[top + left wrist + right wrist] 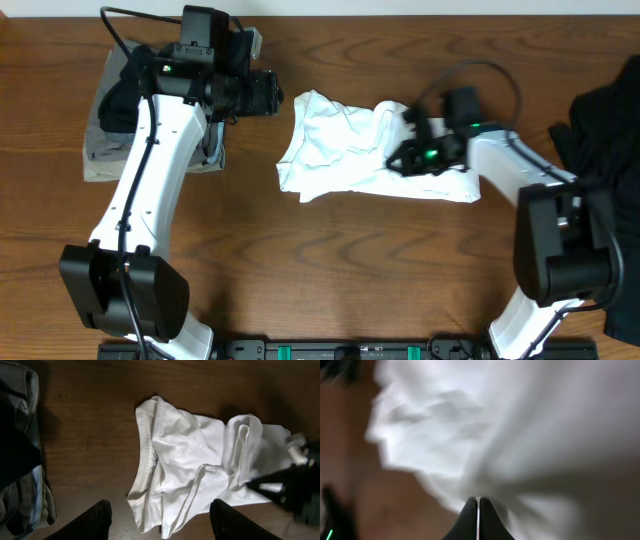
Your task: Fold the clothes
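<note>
Table (330,280): white T-shirt (335,150) crumpled mid-frame, long axis left-right. Grey-black pile (105,150) upper left, black garment (610,110) at the right edge. Right gripper (398,158) sits on the shirt's middle, jaws pinched on fabric. Left gripper (272,95) is partly open and empty, just off the shirt's upper-left end (collar side, I think), so the nearer arm there.

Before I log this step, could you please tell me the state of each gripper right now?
Left gripper: open, holding nothing.
Right gripper: closed, pinching a fold of the white T-shirt.
</note>
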